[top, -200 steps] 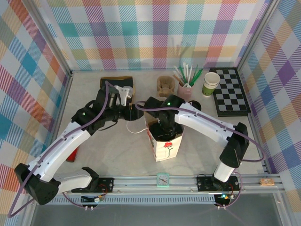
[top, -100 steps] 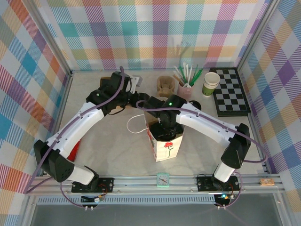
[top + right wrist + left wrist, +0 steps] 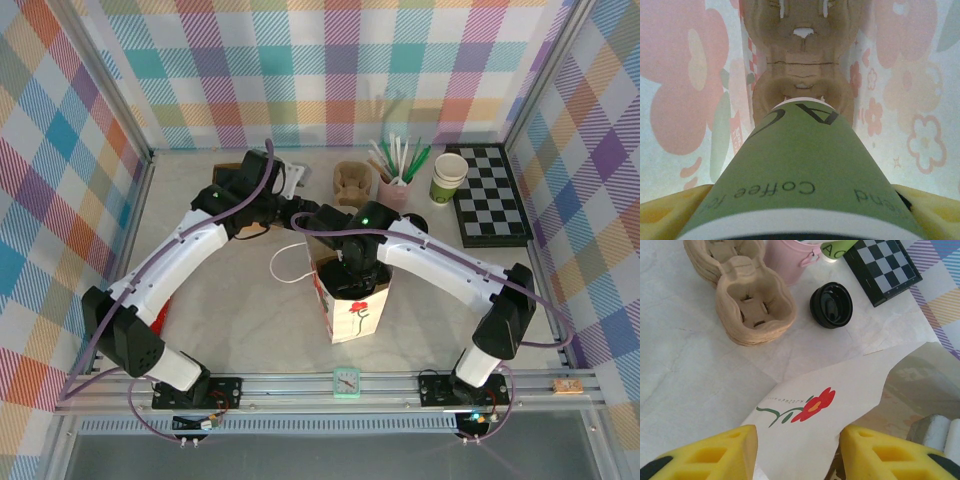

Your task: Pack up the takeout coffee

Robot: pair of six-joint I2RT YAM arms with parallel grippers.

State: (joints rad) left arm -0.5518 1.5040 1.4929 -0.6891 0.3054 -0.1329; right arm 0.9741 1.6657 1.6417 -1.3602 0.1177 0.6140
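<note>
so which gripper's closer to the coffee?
Right. The right gripper is shut on the coffee, down inside the bag. The left gripper is open outside the bag, off its far-left side, apart from the coffee.

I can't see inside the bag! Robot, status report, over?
Right gripper jaws shut on green-and-cream paper coffee cup, inside white flower-printed paper bag. Left gripper jaws open, over bag's edge. Brown pulp cup carrier below cup.

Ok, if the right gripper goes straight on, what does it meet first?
Likely the cardboard cup tray at the bottom of the bag, met by the coffee cup it holds; depth unclear.
</note>
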